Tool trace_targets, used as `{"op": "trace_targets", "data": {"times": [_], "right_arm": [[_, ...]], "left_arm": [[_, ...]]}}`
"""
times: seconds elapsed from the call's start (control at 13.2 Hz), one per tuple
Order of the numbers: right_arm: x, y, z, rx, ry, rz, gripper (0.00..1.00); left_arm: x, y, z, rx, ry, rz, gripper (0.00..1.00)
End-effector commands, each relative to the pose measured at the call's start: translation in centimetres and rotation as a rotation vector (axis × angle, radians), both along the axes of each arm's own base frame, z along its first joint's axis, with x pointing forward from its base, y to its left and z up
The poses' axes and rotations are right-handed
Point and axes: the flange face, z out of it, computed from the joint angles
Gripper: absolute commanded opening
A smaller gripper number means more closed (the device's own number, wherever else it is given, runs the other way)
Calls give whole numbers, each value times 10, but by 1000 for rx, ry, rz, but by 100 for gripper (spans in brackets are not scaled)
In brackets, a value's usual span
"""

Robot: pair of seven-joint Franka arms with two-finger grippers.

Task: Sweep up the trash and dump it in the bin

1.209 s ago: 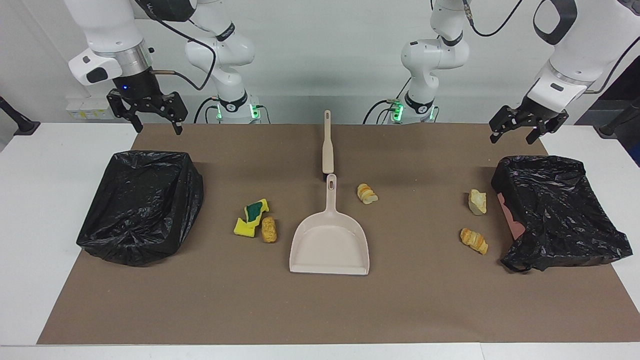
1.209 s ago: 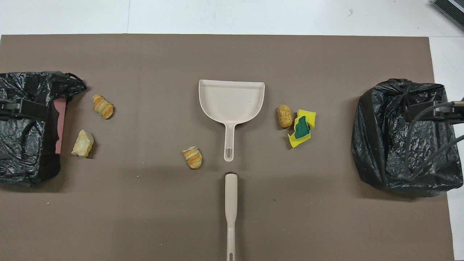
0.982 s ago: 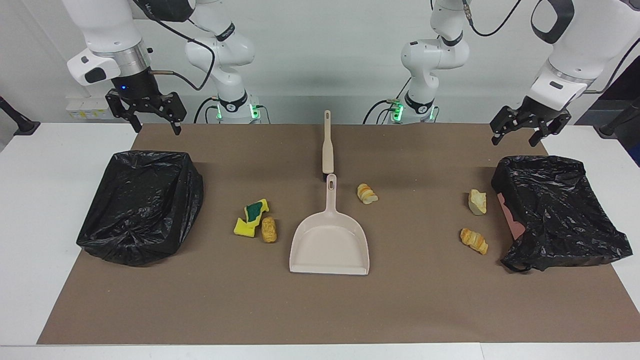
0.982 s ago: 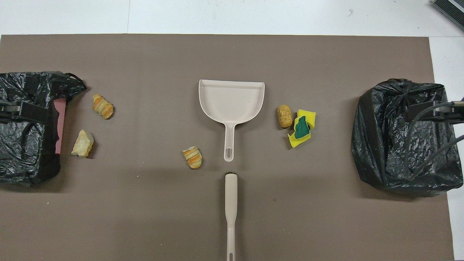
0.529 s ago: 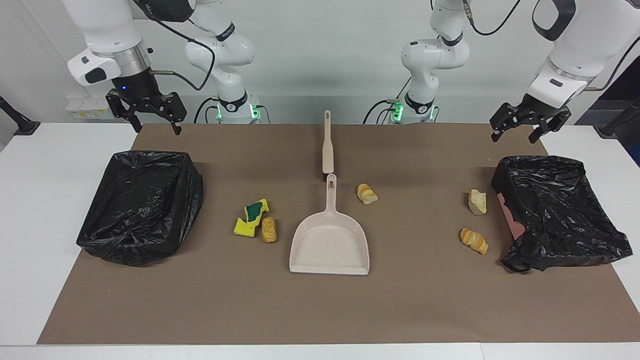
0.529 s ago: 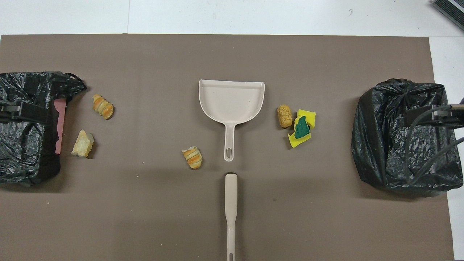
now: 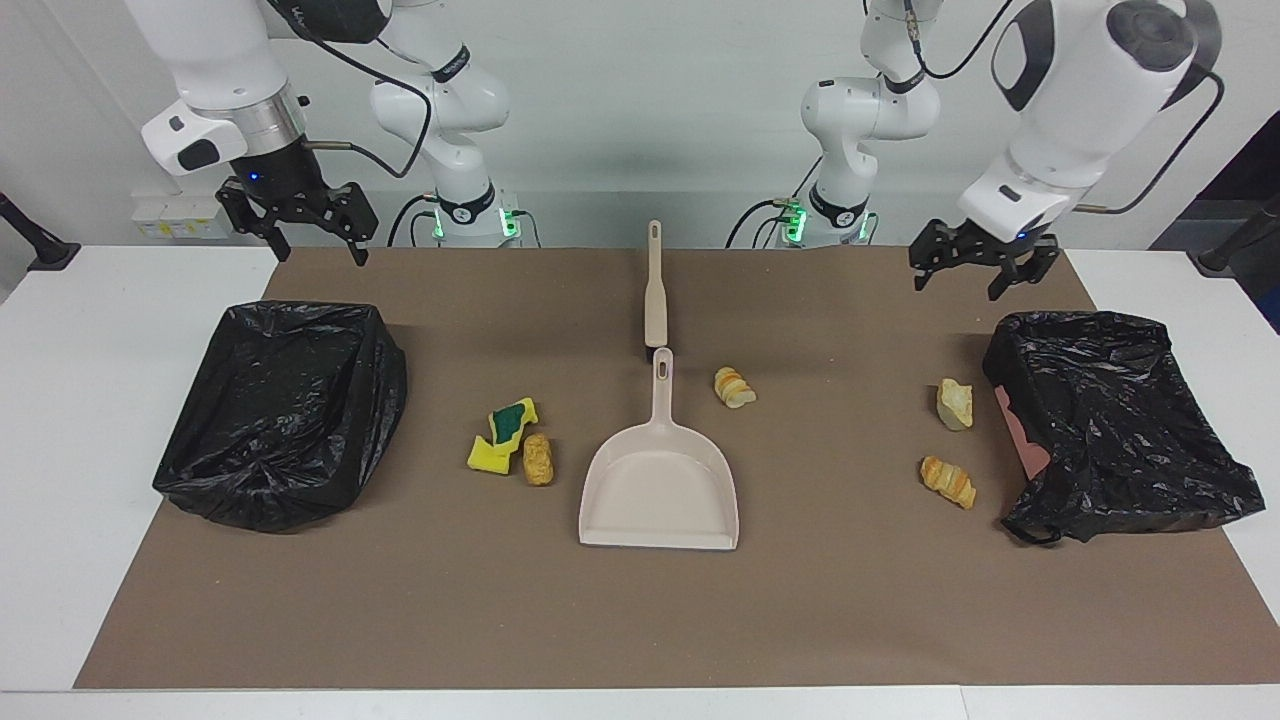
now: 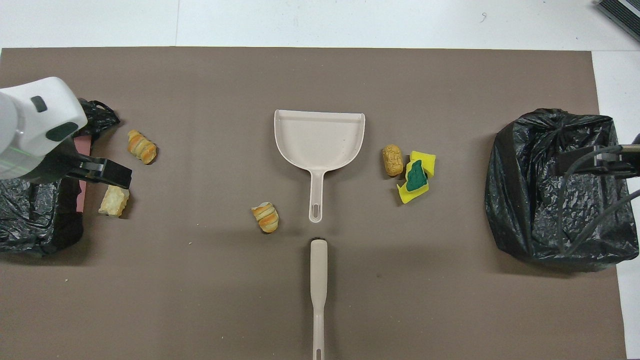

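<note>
Lying scattered on the brown mat (image 7: 640, 620), the trash had not been touched. Two yellow sponge chunks (image 7: 500, 437), one with a green face, sat touching a brown lump (image 7: 538, 459) just beside the dustpan (image 7: 660, 480), toward the right arm's end of the desk. A striped bread piece (image 7: 735, 388) lay beside the dustpan's handle. A pale bread chunk (image 7: 954, 404) and a golden bread piece (image 7: 948, 481) lay close to the black-lined bin (image 7: 1115, 425) at the left arm's end. A second black-lined bin (image 7: 285, 410) stood at the right arm's end. The brush (image 7: 655, 290) lay in line with the dustpan's handle, nearer to the robots, its handle pointing toward the robots' edge.

The left gripper (image 7: 980, 268) hung in the air over the mat near the corner by its bin, fingers spread wide and holding nothing. The right gripper (image 7: 300, 222) hung over the corner of the mat by its own bin, also wide and empty.

By my judgement the scraps were light; the sponge soft and springy, the bread crumbly, so they would roll or skid under a brush and were better pushed than pinched. The dustpan and brush looked like stiff, light plastic, each best taken by its narrow handle, which a gripper could close around.
</note>
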Motion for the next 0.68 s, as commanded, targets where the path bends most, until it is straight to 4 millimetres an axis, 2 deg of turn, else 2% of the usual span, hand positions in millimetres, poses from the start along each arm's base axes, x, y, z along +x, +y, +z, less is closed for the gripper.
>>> {"op": "trace_targets", "data": {"times": [0.0,0.15,0.45,0.6], "right_arm": [[-7,0,0,34,4,23,100],[-7,0,0,34,4,23,100],[-7,0,0,34,4,23,100],[-7,0,0,34,4,23,100]], "left_arm": [[-26,-31,-22,-12,-17,-52,100],[-46,-62,-41,-20,-7,-57,100],[-90,-154,-73,-28,-2,-44,100],[-116,-193,-93,-29,-4,-20,100]]}}
